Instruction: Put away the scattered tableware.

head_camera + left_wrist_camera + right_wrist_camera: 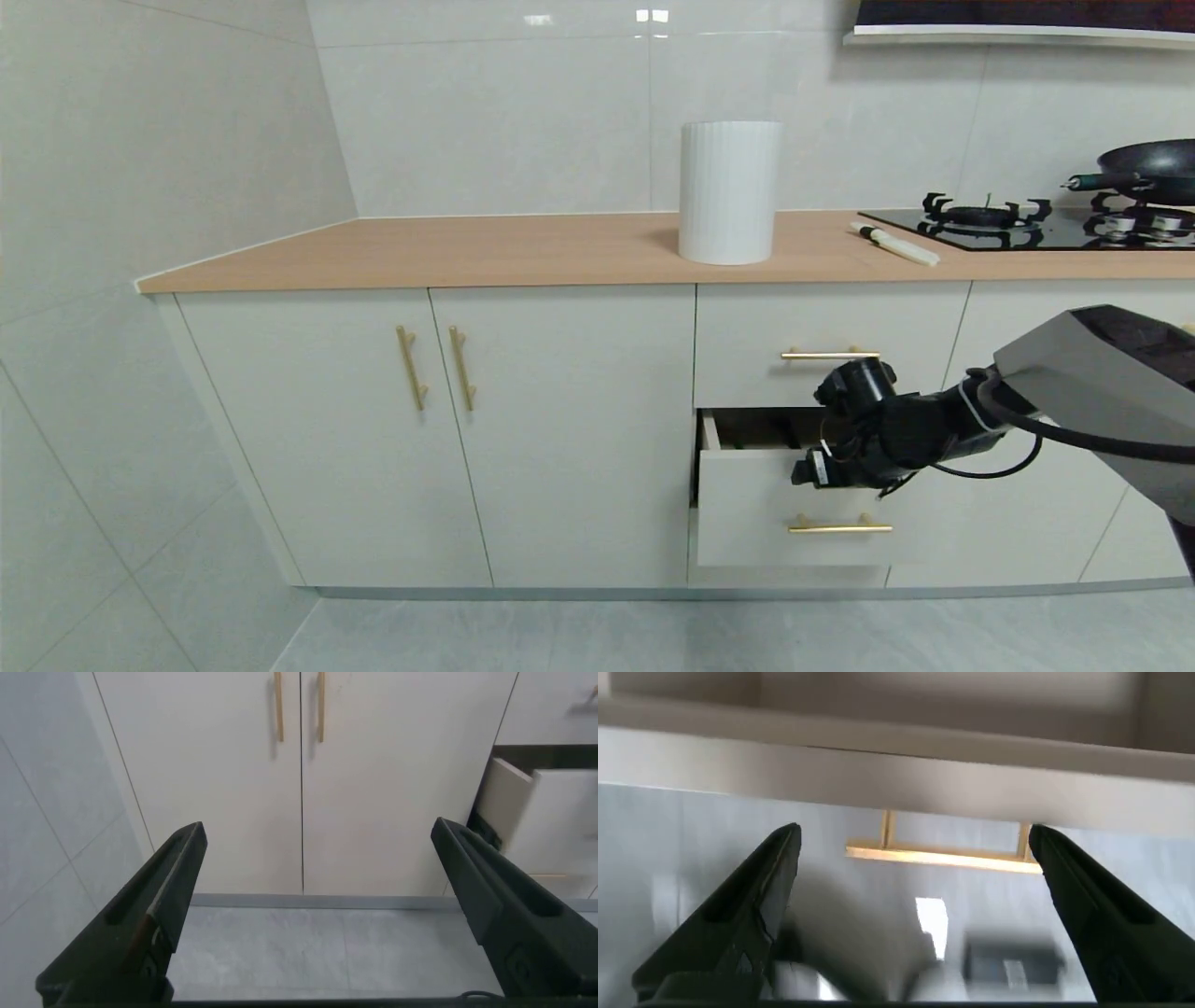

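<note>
We saw our right gripper [913, 835] splayed empty at the half-open drawer [747, 509], left gripper [318, 835] released before the cupboard doors [299, 775], pale utensil [893, 244] lying on the counter [467, 252] left of the hob [1018, 231].

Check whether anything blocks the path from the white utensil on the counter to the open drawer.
Only the robot's own right gripper, open, over the front edge of the drawer. Nothing else visible lies between it and the white utensil.

White cylinder [729, 191], gas hob [990, 234] (pan [1156, 164] atop)
</note>
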